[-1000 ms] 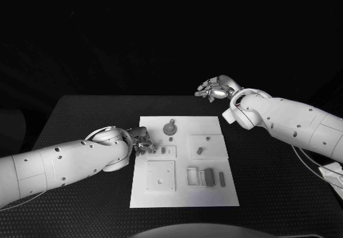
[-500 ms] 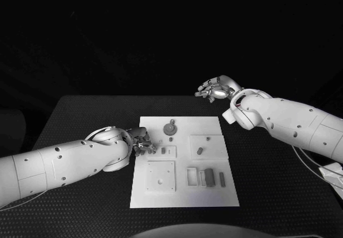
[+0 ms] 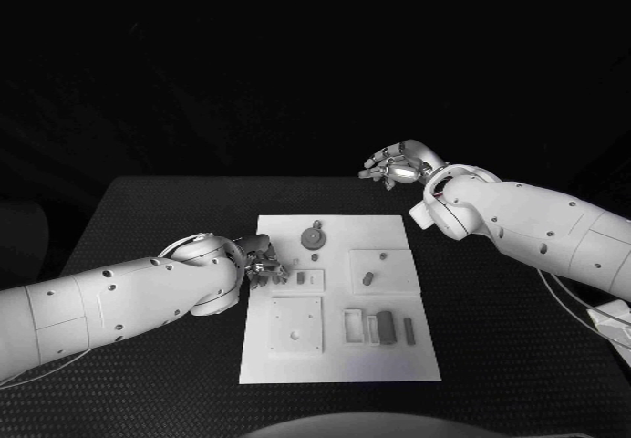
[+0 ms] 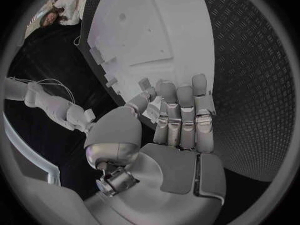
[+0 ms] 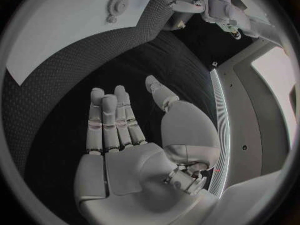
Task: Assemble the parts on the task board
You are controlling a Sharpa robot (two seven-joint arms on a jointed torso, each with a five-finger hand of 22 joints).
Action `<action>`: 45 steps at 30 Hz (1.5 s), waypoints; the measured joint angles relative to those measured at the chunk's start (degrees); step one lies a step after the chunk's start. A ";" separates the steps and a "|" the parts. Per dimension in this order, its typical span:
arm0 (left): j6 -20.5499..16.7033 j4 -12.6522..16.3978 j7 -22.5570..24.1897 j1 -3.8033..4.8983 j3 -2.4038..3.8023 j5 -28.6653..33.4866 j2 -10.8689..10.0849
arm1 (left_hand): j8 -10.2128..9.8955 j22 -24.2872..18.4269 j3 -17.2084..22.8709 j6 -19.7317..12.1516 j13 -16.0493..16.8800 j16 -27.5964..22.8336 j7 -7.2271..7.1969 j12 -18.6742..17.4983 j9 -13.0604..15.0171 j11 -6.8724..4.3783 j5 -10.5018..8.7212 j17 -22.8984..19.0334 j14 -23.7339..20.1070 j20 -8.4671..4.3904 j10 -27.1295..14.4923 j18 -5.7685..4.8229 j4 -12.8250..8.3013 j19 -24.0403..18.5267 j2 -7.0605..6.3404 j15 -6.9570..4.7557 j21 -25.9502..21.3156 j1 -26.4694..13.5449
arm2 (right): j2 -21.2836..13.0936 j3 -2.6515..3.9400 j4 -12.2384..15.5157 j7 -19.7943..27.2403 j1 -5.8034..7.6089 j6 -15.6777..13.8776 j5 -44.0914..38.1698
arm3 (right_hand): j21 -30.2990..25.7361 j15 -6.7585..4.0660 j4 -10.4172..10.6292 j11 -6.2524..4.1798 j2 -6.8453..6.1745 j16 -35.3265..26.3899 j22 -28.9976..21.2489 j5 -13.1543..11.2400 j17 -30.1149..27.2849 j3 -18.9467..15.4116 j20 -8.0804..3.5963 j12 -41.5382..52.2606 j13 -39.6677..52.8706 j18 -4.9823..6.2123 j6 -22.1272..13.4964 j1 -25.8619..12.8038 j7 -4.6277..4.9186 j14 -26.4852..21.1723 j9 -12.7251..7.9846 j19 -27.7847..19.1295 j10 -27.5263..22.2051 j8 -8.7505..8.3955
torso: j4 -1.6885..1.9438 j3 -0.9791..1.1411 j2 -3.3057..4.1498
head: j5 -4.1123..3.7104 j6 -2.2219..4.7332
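Observation:
The white task board (image 3: 336,351) lies in the middle of the black table. On it are a grey gear (image 3: 313,237), small grey parts (image 3: 369,275) and upright blocks (image 3: 383,326). My left hand (image 3: 261,263) sits at the board's left edge, fingertips over a small part (image 3: 303,276). In the left wrist view its fingers (image 4: 181,115) lie side by side over the board (image 4: 150,30), with the thumb close against them; whether anything is pinched there is unclear. My right hand (image 3: 395,166) hovers over the table's far edge, its fingers (image 5: 109,120) stretched out and holding nothing.
The black textured table (image 3: 158,219) runs round the board on all sides. The right wrist view shows the board (image 5: 56,30) with the gear (image 5: 117,4) beyond the hand. A square plate (image 3: 297,324) lies at the board's near left.

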 measured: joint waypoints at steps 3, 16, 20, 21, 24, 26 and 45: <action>-0.01 -0.08 -0.04 0.01 0.02 0.22 0.13 | 0.23 0.00 0.00 0.00 0.03 0.00 0.00 0.00 0.01 -0.07 0.00 0.00 0.00 0.00 0.09 0.00 0.00 0.00 -0.01 0.00 0.00 -0.01 | 0.01 0.00 0.00 0.00 0.00 0.00 0.01 | 0.00 0.00 0.00 0.00 0.00 0.00 0.00 0.00 -0.04 0.00 0.00 0.00 0.00 0.00 0.00 0.00 -0.01 0.00 0.00 0.00 0.00 0.00 | -0.01 0.00 0.01 | -0.01 0.02; 0.40 -0.52 -0.62 0.05 0.06 0.19 0.87 | 0.11 -0.01 0.64 -0.12 0.08 0.00 0.14 -0.61 0.00 -0.34 0.28 -0.11 0.04 0.02 0.22 0.00 0.64 0.01 -1.42 0.02 0.00 -2.02 | 0.04 0.00 0.02 0.00 0.00 0.01 0.04 | 0.00 0.01 0.00 0.00 0.00 0.00 -0.01 0.00 -0.05 0.00 0.00 0.22 -0.11 0.00 0.02 0.00 -0.03 -0.01 0.00 0.00 0.00 0.00 | -0.04 0.04 0.02 | -0.09 0.04; 0.67 -0.74 -0.85 0.05 0.06 0.12 1.06 | 0.10 -0.01 0.75 -0.30 0.14 -0.22 0.32 -0.88 -0.01 -0.37 0.41 -0.10 0.04 -0.12 0.22 -0.01 0.68 -0.13 -1.90 0.02 0.00 -2.52 | 0.03 0.00 0.05 0.00 0.00 0.02 0.05 | 0.00 0.02 0.00 0.00 0.00 0.00 -0.01 0.00 -0.05 0.00 0.00 0.22 -0.11 0.00 0.03 0.00 -0.05 -0.01 0.00 0.00 0.00 0.00 | -0.03 0.04 0.02 | -0.09 0.01; 0.73 -0.78 -0.90 0.05 0.06 0.11 1.08 | 0.05 -0.01 0.76 -0.30 0.14 -0.22 0.32 -0.88 -0.01 -0.37 0.41 -0.11 0.04 -0.13 0.22 -0.01 0.68 -0.14 -1.89 0.02 0.00 -2.54 | 0.03 0.00 0.06 0.00 0.00 0.02 0.06 | 0.00 0.02 0.00 0.00 0.00 0.00 -0.01 0.00 -0.05 0.00 0.00 0.22 -0.11 0.00 0.05 0.00 -0.07 -0.01 0.00 0.00 0.00 0.00 | -0.03 0.04 0.02 | -0.09 0.01; 0.98 -0.96 -1.14 0.03 0.03 0.07 1.10 | -0.29 -0.01 0.79 -0.30 0.14 -0.22 0.32 -0.88 -0.01 -0.38 0.17 -0.10 0.04 -0.22 0.23 -0.01 0.66 -0.23 -1.91 0.02 0.00 -2.65 | 0.02 0.00 0.06 0.00 0.00 0.02 0.06 | 0.00 0.03 0.00 0.00 0.00 0.00 -0.01 0.00 -0.05 0.00 0.00 0.22 -0.16 0.00 -0.09 0.00 -0.10 -0.02 0.01 0.00 0.00 0.00 | -0.03 0.04 0.02 | -0.13 -0.03; 1.18 -1.11 -1.31 0.02 0.00 0.04 1.11 | -0.45 -0.01 0.79 -0.42 0.14 -0.22 0.43 -0.88 -0.01 -0.38 0.16 -0.13 0.03 -0.21 0.23 -0.01 0.65 -0.23 -2.28 0.02 0.01 -3.03 | 0.00 0.00 0.06 0.00 0.00 0.02 0.07 | 0.00 0.03 0.00 0.00 0.00 0.00 -0.01 0.00 -0.05 0.00 0.00 0.22 -0.16 0.00 -0.18 0.00 -0.02 -0.03 0.01 0.00 0.00 0.00 | -0.02 0.03 0.02 | -0.14 -0.04; 1.85 -1.34 -1.75 -0.10 -0.07 0.57 1.22 | -0.10 0.03 0.56 -0.50 0.76 -0.22 0.52 -1.11 0.25 -0.60 0.85 0.02 0.03 -0.21 0.45 0.00 0.39 -0.23 -2.33 0.02 -0.21 -3.08 | 0.09 0.00 -0.02 -0.02 -0.01 0.07 0.11 | 0.00 0.05 0.00 0.00 0.00 0.00 -0.01 0.00 -0.04 0.00 0.00 0.22 -0.27 -0.01 -0.19 0.00 -0.03 -0.04 0.01 0.00 0.00 0.00 | 0.05 -0.10 -0.02 | -0.20 -0.18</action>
